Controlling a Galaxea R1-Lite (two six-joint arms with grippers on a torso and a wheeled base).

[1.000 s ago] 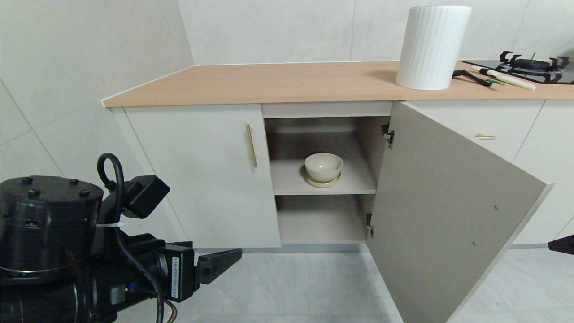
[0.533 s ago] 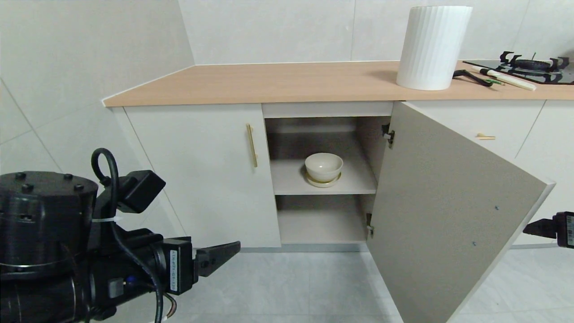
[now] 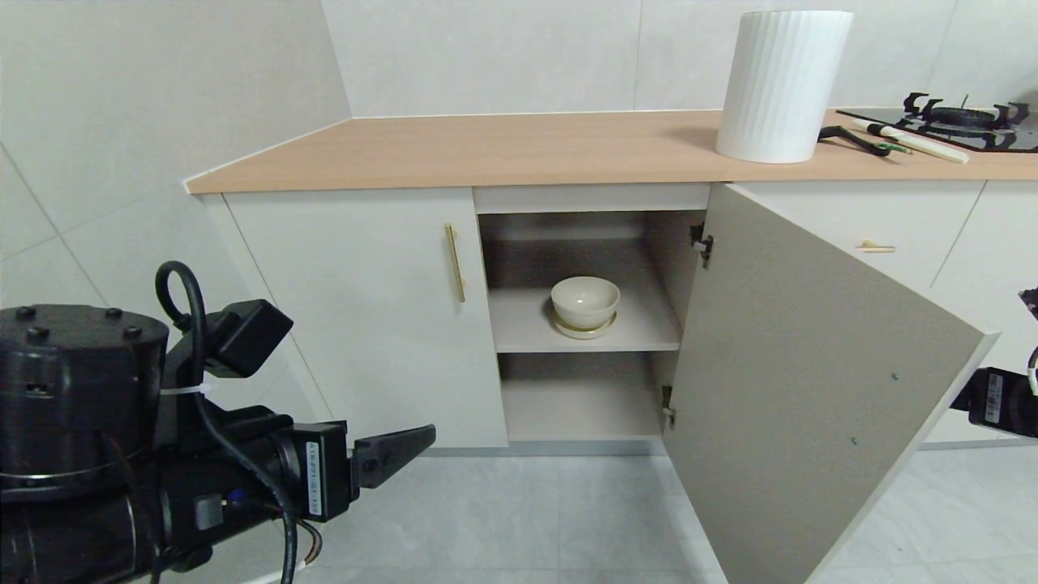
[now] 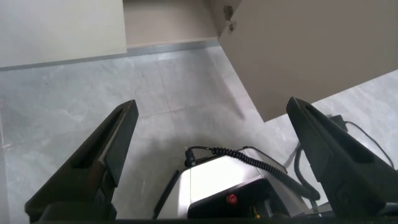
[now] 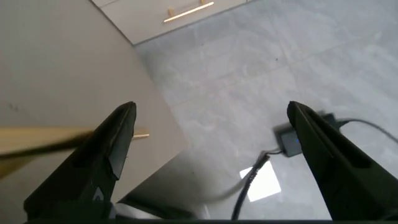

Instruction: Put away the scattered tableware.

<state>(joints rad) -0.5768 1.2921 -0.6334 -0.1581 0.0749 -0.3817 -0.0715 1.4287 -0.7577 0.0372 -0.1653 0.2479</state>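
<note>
We see a shelf [image 3: 527, 324] in the open cupboard [image 3: 592, 197]. A plate [image 3: 584, 332] lies on it, with a bowl [image 3: 585, 300] on top. Up on the wood counter [image 3: 486, 150] stand a tall white jar [image 3: 782, 85] and, just beside it, some tools [image 3: 916, 142].

1 cream bowl [image 3: 585, 300] stands upright, mouth up, on 1 flat cream plate [image 3: 584, 330] whose yellowish rim shows around the bowl's foot. The stacked pair rests on the upper shelf [image 3: 519, 324] of the open cabinet [image 3: 592, 199], near the middle of its opening. The bowl looks empty.
</note>
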